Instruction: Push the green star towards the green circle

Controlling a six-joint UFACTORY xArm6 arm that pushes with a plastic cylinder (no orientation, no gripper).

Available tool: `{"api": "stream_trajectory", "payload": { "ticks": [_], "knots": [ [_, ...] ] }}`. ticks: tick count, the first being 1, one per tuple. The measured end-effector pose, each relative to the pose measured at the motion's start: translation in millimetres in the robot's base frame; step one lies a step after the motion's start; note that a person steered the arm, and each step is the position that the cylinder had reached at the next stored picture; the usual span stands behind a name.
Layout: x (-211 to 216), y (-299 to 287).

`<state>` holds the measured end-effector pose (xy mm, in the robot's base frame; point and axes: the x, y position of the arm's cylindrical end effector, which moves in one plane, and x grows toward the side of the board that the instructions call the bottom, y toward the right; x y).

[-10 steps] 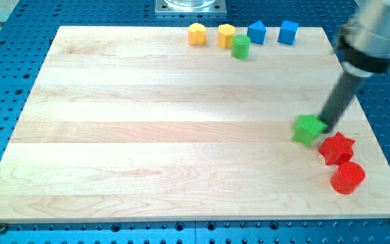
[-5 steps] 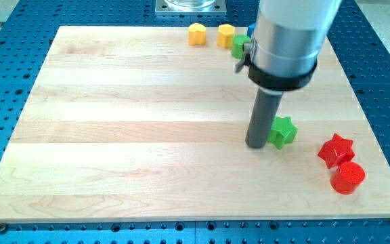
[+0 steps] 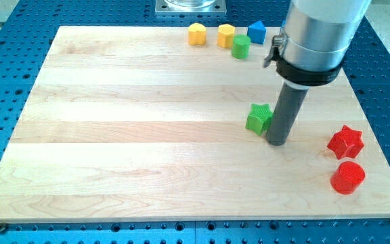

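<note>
My tip (image 3: 277,142) sits just right of center on the light wooden board (image 3: 114,135), touching the right side of the small green star block (image 3: 258,118). It's just a bare dark rod w/ no jaws, holding nothing. The green cylinder (circle) block (image 3: 241,47) is up near the top edge, well apart from the star, next to a yellow hexagon-ish block (image 3: 226,34), another yellow block (image 3: 196,33) & a blue block (image 3: 256,30). A red star block (image 3: 345,141) & red cylinder block (image 3: 347,177) are at lower right.

Tip (image 3: 277,142) touching green star (image 3: 258,118) at its lower right; green circle (image 3: 241,47) well above
</note>
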<state>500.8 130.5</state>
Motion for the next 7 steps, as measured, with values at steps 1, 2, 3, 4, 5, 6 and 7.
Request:
{"api": "stream_trajectory", "payload": {
  "ticks": [1, 2, 3, 4, 5, 6, 7],
  "knots": [
    [-20, -18],
    [-98, -51],
    [-100, -42],
    [-130, -48],
    [-142, -48],
    [-139, -48],
    [-143, -76]
  ]
}}
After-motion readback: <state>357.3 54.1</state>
